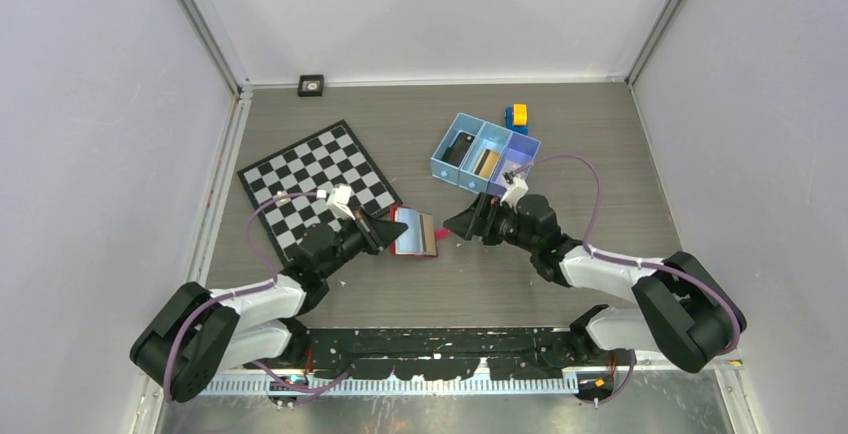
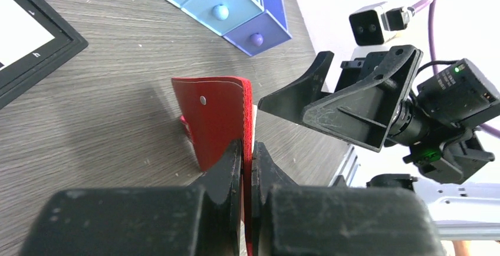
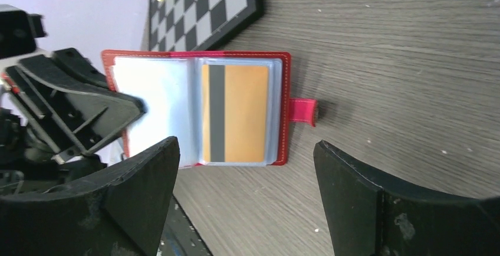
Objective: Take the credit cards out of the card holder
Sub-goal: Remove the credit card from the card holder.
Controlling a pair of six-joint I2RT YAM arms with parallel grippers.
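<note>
Open card holder [image 1: 414, 232] held above the counter [image 1: 560, 144], between the two arms, in front of the chessboard [image 1: 315, 184] and well apart from the blue tray [image 1: 485, 154]. The left jaws are clenched on the edge of the red cover [image 2: 215, 114], which stands tilted off the counter. The right jaws are released and spread wide, holding nothing, just beside the holder's snap tab [image 3: 303, 112] side. In the right wrist view an orange-gold credit card [image 3: 236, 113] with a grey stripe lies in a clear sleeve on the leaf nearer the tab. The facing leaf shows only pale lining, and other cards, if any, are not visible. The card's long axis runs along the right jaws' line of approach, so that its short width falls between the two fingers and one short edge faces them. The right arm is judged the nearer free one for the pull. Which sleeve edge is open cannot be told.
</note>
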